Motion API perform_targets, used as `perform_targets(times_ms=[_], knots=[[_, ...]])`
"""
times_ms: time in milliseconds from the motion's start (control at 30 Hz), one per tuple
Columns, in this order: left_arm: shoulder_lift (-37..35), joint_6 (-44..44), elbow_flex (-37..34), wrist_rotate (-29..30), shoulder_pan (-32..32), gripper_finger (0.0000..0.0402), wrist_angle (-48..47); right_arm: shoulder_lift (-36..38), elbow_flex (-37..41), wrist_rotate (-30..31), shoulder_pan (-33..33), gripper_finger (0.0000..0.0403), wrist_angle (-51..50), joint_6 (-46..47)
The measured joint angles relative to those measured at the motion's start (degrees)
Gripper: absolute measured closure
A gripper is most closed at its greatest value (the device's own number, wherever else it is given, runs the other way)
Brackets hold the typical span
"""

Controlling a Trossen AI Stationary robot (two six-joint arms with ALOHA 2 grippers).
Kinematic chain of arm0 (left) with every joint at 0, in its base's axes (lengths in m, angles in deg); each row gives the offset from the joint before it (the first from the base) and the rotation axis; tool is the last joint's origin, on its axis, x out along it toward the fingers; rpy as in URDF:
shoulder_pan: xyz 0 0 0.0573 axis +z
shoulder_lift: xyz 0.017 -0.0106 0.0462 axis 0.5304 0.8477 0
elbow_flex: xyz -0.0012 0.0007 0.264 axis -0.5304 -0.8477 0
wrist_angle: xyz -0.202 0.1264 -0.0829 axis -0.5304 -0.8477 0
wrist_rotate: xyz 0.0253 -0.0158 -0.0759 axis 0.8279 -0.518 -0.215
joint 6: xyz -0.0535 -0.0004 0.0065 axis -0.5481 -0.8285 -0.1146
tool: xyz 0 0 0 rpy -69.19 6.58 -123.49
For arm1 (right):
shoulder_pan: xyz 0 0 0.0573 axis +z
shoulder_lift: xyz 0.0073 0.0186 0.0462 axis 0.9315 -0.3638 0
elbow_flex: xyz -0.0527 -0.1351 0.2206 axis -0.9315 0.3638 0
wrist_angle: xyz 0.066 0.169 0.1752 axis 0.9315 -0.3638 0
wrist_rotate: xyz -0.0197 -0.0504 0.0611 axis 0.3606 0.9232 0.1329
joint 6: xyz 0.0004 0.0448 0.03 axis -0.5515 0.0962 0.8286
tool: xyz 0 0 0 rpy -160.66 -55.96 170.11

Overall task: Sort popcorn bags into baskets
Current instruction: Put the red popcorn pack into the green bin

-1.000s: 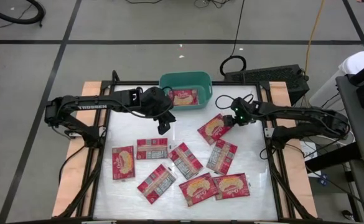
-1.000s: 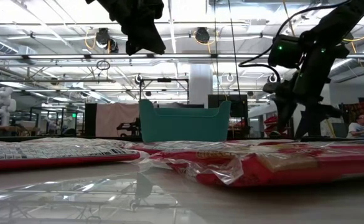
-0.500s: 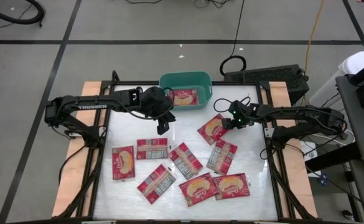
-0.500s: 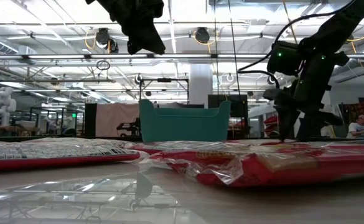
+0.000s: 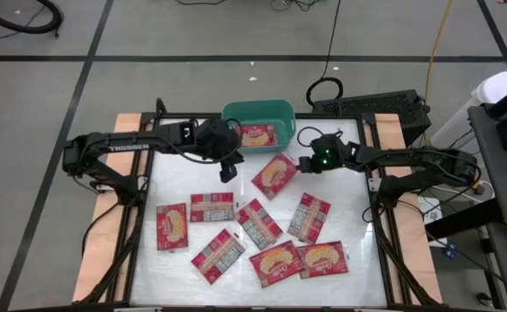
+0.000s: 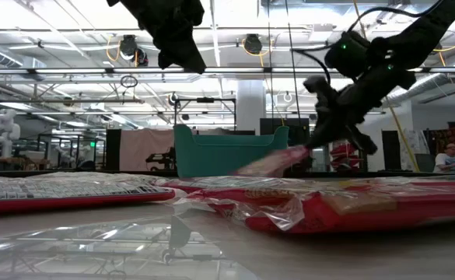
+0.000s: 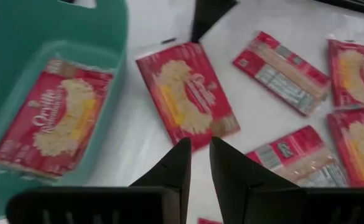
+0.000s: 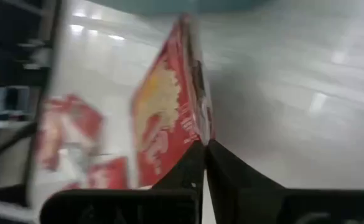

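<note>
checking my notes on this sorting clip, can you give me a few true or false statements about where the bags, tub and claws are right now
1. The right claw is shut on a popcorn bag. True.
2. The teal tub holds no bags. False: one bag lies inside it.
3. The held bag is lifted off the table. True, as the low view shows it raised at an angle.
4. The left claw grips a bag. False: it hangs above the table near the tub with nothing between its fingers.
5. All loose bags lie popcorn picture up. False: several show the printed panel.
</note>
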Motion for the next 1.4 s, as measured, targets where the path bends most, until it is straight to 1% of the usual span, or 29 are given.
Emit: perform_targets(times_ms=[100, 200, 300, 400, 500, 567, 633, 667, 767, 900, 1067, 1233, 1333, 1400], knots=[[0.0, -1.0, 0.0, 0.1, 0.9, 0.0339, 2.4, 0.0, 0.0, -2.0, 0.2, 0.0401, 3.3, 0.7], [0.0, -1.5, 0.0, -0.4, 1.5, 0.0338, 7.2, 0.0, 0.0, -3.7, 0.8, 0.0402, 5.4, 0.2], [0.0, -1.4, 0.0, -0.6, 1.7, 0.0322, 11.5, 0.0, 0.0, -6.0, 1.8, 0.0402, 8.0, -0.9], [0.9, -1.2, 0.0, -0.9, 2.0, 0.0283, 14.3, 0.0, 0.0, -6.7, 3.2, 0.0402, 11.0, -1.0], [2.0, -0.9, -0.1, -0.8, 2.5, 0.0231, 13.5, 0.0, -0.1, -6.7, 4.9, 0.0403, 13.4, -0.8], [3.3, 0.1, 0.1, -1.2, 2.5, 0.0196, 15.1, 0.0, -0.4, -6.6, 5.8, 0.0403, 13.5, -0.8], [4.6, 1.9, -0.1, -2.7, 2.8, 0.0166, 14.1, 0.0, -0.9, -6.6, 6.8, 0.0403, 13.3, -1.4], [5.5, 3.2, -0.1, -3.8, 2.9, 0.0153, 15.0, 0.0, -1.4, -6.6, 7.2, 0.0403, 13.3, -2.2], [8.2, 7.0, 0.0, -8.5, 4.2, 0.0128, 15.1, 0.0, -2.8, -6.6, 8.3, 0.0403, 13.2, -5.4], [11.3, 10.7, 0.0, -13.8, 6.2, 0.0124, 16.0, 0.0, -5.1, -6.6, 9.0, 0.0403, 10.7, -10.2], [12.9, 15.8, 0.0, -16.6, 7.7, 0.0144, 19.0, 0.0, -7.7, -6.7, 9.1, 0.0403, 6.7, -14.8], [15.4, 16.0, 0.1, -20.0, 9.1, 0.0157, 24.0, 0.0, -8.1, -6.8, 9.0, 0.0403, 6.7, -18.0], [17.3, 15.7, 0.0, -21.1, 9.1, 0.0158, 25.8, 0.0, -8.1, -7.7, 9.0, 0.0403, 6.7, -20.2], [18.0, 16.1, 0.0, -22.9, 9.1, 0.0158, 27.2, 0.0, -8.1, -8.0, 9.0, 0.0403, 6.7, -21.3]])
